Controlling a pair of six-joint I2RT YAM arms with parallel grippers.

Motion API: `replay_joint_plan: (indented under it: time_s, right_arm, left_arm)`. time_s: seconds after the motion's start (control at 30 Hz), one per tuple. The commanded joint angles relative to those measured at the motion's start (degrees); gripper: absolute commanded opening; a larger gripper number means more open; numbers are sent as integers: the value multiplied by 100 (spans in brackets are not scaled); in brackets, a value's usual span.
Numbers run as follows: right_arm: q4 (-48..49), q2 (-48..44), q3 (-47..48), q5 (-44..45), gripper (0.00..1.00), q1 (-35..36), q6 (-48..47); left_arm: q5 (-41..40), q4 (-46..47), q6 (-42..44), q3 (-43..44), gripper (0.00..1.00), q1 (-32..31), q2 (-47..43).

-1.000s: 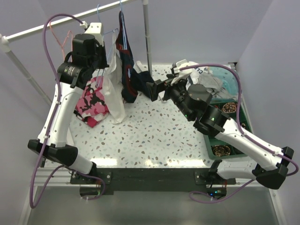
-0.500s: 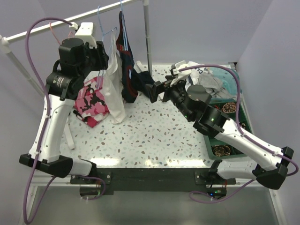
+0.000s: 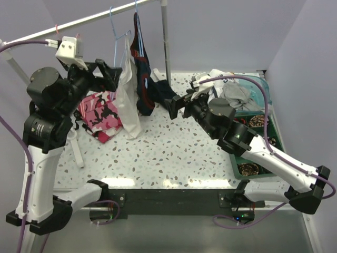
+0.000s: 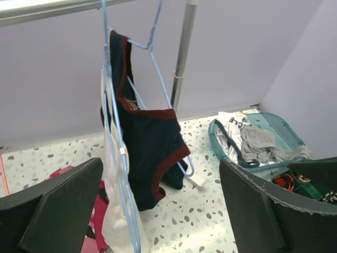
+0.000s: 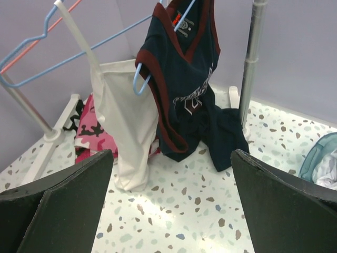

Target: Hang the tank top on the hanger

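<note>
The left arm has swung back and up to the left, drawing its left pincer [image 3: 107, 75] away from the garments it was pressed in among a second ago; the right arm has barely shifted. Both the left pincer and the right pincer [image 3: 176, 105] stand spread wide and grip nothing. The tank top [image 3: 128, 103] hangs limp from the light-blue hanger [image 4: 114, 108], which is hooked on the rail [image 3: 89, 20], just beside the navy red-trimmed garment [image 3: 142, 74] and above the pink camouflage garment [image 3: 102, 113] lying on the table [image 3: 174, 153]. The hanging step looks only partly done, with the left arm retreating. I cannot tell whether both straps sit on the hanger, so the next move calls for checking that and lifting any slipped strap over the wire.
</note>
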Motion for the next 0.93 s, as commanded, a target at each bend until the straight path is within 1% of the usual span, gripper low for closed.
replay_joint_plan:
  time_s: [0.0,0.07,0.1,0.17,0.2,0.23,0.27,0.3,0.37,0.4,0.47,0.5,0.57,0.6,0.7,0.8,0.9]
  right_arm:
    - [-125,-341,-115,59,98,4,156]
    - [-231,-438,-246,138,99,4,191]
    - [-257,-543,-290,173,99,4,192]
    - [-362,-657,-439,261,99,4,235]
    - [-381,-702,-501,340,99,4,244]
    - [-416,-789,-554,393,99,4,279]
    - [-477,-825,-668,428,99,4,305]
    - [-486,-869,-738,516,99,4,323]
    - [-530,-957,-923,586,99,4,385]
    - [-539,-974,-985,622,99,4,402]
    - [-617,-1036,-1151,753,99,4,472]
    - [-679,-1079,-1213,797,99,4,516]
    - [-680,-1272,-1571,929,99,4,657]
    - [-662,-1352,-1713,938,99,4,710]
    - [-627,-1607,-2302,1114,99,4,929]
    - [-592,-1704,-2628,1158,99,4,1088]
    - [-592,-1660,-2717,1158,99,4,1141]
  left_arm:
    - [1045,623,-161,-502,100,45,-425]
    - [1520,852,-318,-1020,100,45,-663]
    - [2167,1193,-389,-1457,100,45,-716]
    - [2847,1555,-617,-1899,100,18,-787]
    - [3128,1861,-688,-2101,100,-112,-822]
    - [3114,2003,-732,-2538,100,-261,-849]
    - [3026,2092,-689,-2717,100,-472,-858]
    - [2538,2171,-654,-2979,100,-1118,-823]
    - [1947,2224,-531,-3175,100,-1789,-622]
    - [1405,2225,-513,-3306,100,-2306,-533]
    - [1023,2321,-539,-3508,100,-2643,-323]
    - [813,2582,-548,-3866,100,-2845,-287]
    - [583,2952,-696,-4316,100,-2969,-286]
    - [391,3276,-758,-4744,100,-3013,-278]
    - [13,3813,-996,-5457,100,-3023,-374]
    - [-182,4122,-1040,-5820,100,-3023,-550]
    - [-358,4132,-996,-5882,100,-3031,-629]
